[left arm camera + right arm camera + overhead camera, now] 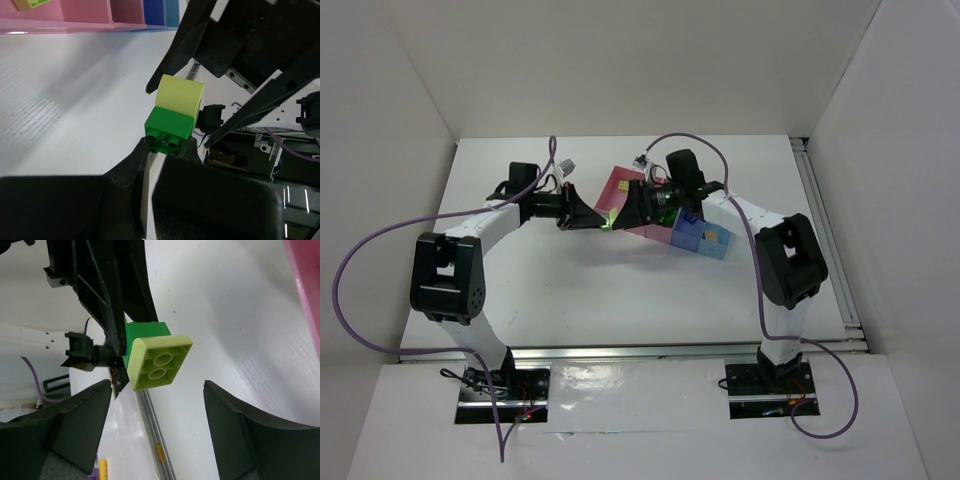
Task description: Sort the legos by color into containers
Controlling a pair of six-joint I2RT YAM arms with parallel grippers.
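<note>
A dark green lego (169, 125) with a lime-yellow lego (180, 95) stuck onto it is held above the table between the two arms. My left gripper (167, 146) is shut on the green one. In the right wrist view the lime-yellow lego (159, 362) shows its hollow underside, with the green lego (145, 332) behind it. My right gripper (157, 407) stands open, a finger on each side of the lime lego and not touching it. The containers run from pink (618, 188) through magenta (658, 235) and blue (686, 236) to light blue (716, 244), just behind the grippers.
A lime lego (31, 3) lies in the pink container (80, 15). A yellowish piece (714, 235) sits in the light blue one. A metal rail (825, 240) runs along the table's right edge. White walls enclose the table, and purple cables (360, 250) loop from both arms.
</note>
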